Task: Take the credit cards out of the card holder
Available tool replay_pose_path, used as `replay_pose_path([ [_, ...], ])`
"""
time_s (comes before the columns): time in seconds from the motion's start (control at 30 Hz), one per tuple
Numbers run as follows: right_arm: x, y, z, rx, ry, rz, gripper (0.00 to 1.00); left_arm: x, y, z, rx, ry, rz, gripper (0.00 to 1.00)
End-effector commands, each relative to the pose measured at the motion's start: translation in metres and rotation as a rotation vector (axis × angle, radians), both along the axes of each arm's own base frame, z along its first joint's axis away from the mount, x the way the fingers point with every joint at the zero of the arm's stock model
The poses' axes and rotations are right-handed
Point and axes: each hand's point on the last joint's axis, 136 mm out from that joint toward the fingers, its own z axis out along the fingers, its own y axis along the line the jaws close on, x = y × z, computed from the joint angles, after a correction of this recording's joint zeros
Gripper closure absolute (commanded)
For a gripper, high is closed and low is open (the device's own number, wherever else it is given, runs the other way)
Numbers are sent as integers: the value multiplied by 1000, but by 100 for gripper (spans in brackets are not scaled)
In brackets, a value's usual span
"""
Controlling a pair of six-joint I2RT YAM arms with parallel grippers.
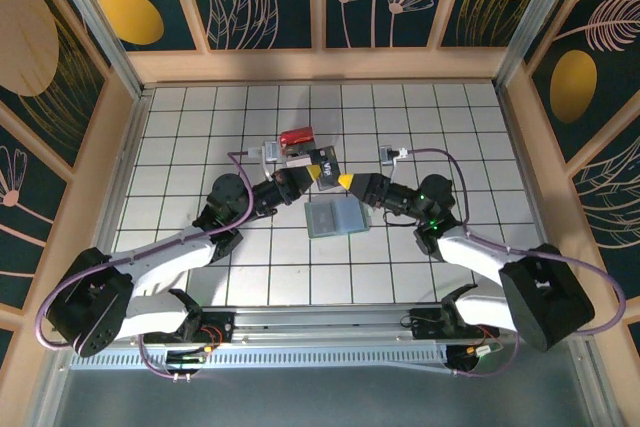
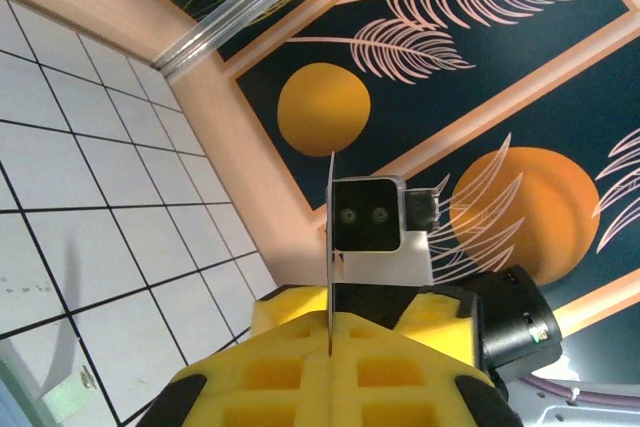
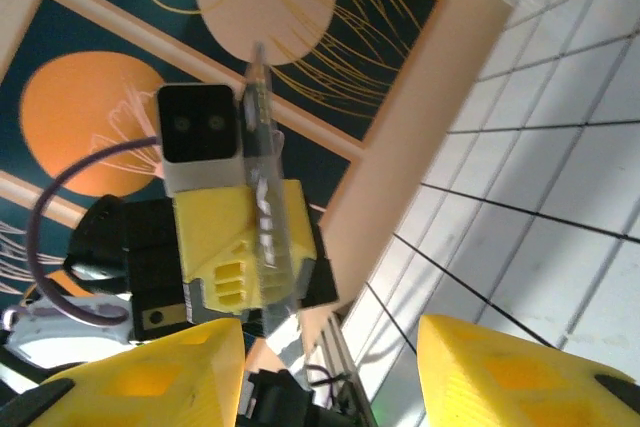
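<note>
Left gripper is clamped on a dark credit card, which shows edge-on between its yellow fingers in the left wrist view. Right gripper sits nearly tip to tip with it, jaws apart and nothing between them, the card just ahead of its fingertips. Card holder lies flat on the tiled table, below both grippers and slightly to their base side; a red-topped block is just beyond the left gripper.

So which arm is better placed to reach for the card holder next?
Probably the right: its gripper is open and empty, close to the card holder, while the left gripper is shut on a card.
</note>
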Motion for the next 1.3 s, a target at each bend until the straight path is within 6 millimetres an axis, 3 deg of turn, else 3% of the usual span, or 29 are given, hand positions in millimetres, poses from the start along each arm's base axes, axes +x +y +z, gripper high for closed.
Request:
replay_pose_path([
  [0.0, -8, 0, 38, 139, -107, 17, 55, -1, 2, 12, -56, -26, 3, 100],
  [0.27, -12, 16, 44, 241, -108, 98, 74, 2, 5, 8, -56, -15, 27, 100],
  [0.47, -9, 18, 40, 246, -110, 95, 100, 3, 6, 2, -37, 1, 38, 100],
  [0.57, -8, 17, 40, 217, -128, 87, 100, 5, 9, -1, 15, 0, 66, 100],
  [0.63, -5, 18, 35, 168, -121, 83, 100, 8, 12, -2, 81, -10, 95, 85],
  [0.7, 0, 21, 25, 82, -107, 78, 100, 11, 19, 3, 161, -48, 138, 53],
  [0.9, 15, 23, -9, -352, -180, -16, 100, 6, 40, 41, 414, -234, 199, 14],
  [1.03, 13, 18, -9, -538, -277, 4, 100, 6, 40, 58, 571, -341, 171, 11],
  [1.27, -5, 24, -10, -710, -406, 99, 100, 5, 16, 66, 764, -502, -27, 14],
])
